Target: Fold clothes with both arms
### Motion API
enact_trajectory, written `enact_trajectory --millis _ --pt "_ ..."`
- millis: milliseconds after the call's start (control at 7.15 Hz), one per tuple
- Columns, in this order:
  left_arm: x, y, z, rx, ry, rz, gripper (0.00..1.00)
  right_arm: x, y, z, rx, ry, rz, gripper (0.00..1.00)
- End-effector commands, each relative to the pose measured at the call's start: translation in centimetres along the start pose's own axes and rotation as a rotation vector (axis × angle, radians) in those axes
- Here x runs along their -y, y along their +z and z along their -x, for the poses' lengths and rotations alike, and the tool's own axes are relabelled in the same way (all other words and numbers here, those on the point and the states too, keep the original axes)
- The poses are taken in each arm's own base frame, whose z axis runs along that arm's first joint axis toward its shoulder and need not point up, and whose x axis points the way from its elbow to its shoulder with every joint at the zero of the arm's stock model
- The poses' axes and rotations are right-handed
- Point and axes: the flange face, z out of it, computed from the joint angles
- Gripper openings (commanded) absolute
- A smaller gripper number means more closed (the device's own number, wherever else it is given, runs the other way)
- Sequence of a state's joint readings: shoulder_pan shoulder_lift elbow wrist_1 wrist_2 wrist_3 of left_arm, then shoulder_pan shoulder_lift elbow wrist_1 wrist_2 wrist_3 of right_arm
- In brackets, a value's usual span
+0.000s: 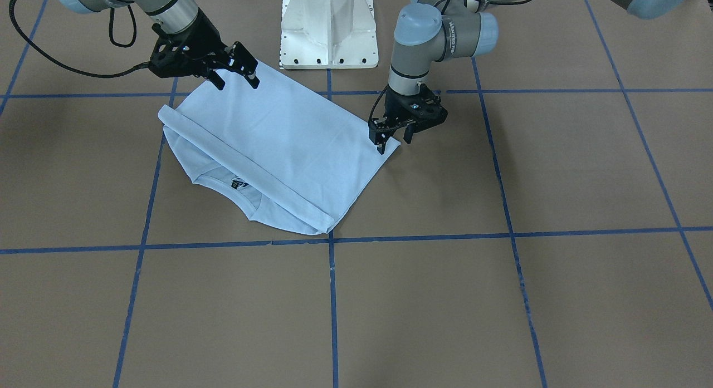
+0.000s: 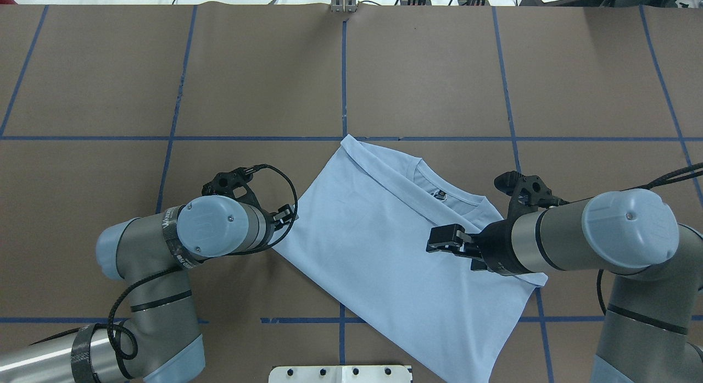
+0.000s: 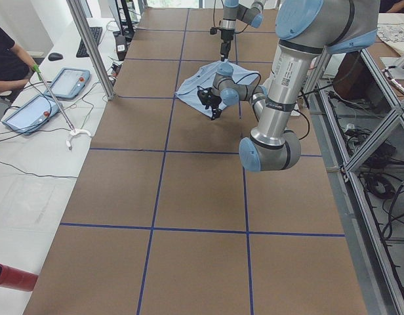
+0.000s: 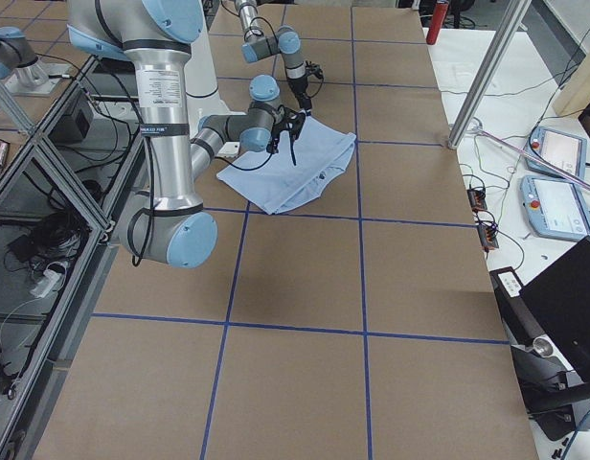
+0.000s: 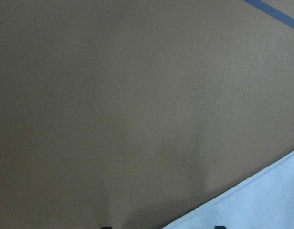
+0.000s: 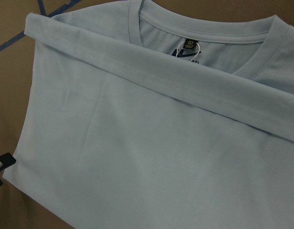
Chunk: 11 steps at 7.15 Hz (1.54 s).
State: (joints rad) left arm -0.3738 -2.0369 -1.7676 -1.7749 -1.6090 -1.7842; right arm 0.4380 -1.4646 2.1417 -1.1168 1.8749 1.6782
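**Inspector:** Where was the pale light-blue cotton T-shirt (image 1: 289, 137)?

**Assessor:** Left of centre in the front-facing frame, just below the white pedestal base (image 1: 328, 32). It was folded once, with the hem laid across just short of the collar.

**Inspector:** And the claws?

**Assessor:** The left arm's black two-finger claw (image 1: 394, 144) was spread wide at the shirt's right-hand corner. The right arm's black claw (image 1: 237, 82) was spread wide over the upper-left corner. Neither held cloth.

**Inspector:** Next move?

**Assessor:** In my judgement, pinch the right-hand corner with the left claw alone, then pull it to turn the shirt.

**Inspector:** Surroundings?

**Assessor:** A brown worktop (image 1: 501, 299) gridded with blue tape lines (image 1: 332, 299). Grey tablets (image 3: 67, 82) sat on a white side bench (image 3: 31, 170) beside a metal post (image 3: 90, 49).
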Motion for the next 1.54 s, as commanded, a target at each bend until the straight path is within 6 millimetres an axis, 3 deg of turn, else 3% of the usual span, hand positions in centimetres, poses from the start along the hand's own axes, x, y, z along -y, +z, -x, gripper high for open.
enact_trajectory --millis 0,140,280,559,979,1119,1399 --pt "-0.3 0.1 0.0 0.010 0.004 0.001 0.43 0.5 -0.3 0.0 0.003 0.003 -0.009 1.00" --pt "-1.3 0.3 -0.1 0.053 0.016 0.004 0.26 0.6 -0.4 0.0 0.004 0.004 -0.012 1.00" --pt "-1.4 -0.1 -0.2 0.048 0.019 0.006 0.00 0.7 -0.4 0.0 0.004 0.005 -0.013 1.00" --pt "-1.3 -0.6 -0.5 0.037 0.020 0.008 0.00 0.9 -0.5 0.0 0.004 0.007 -0.017 1.00" --pt "6.0 -1.9 -1.5 0.015 -0.019 -0.083 0.00 1.3 -0.6 0.0 0.006 0.008 -0.025 1.00" --pt "8.7 -1.7 -2.7 0.017 -0.013 -0.115 0.00 1.4 -0.7 0.0 0.007 0.009 -0.030 1.00" --pt "11.7 -0.8 -7.2 -0.019 -0.002 -0.183 0.00 2.0 0.0 -0.4 -0.007 0.012 -0.055 1.00"
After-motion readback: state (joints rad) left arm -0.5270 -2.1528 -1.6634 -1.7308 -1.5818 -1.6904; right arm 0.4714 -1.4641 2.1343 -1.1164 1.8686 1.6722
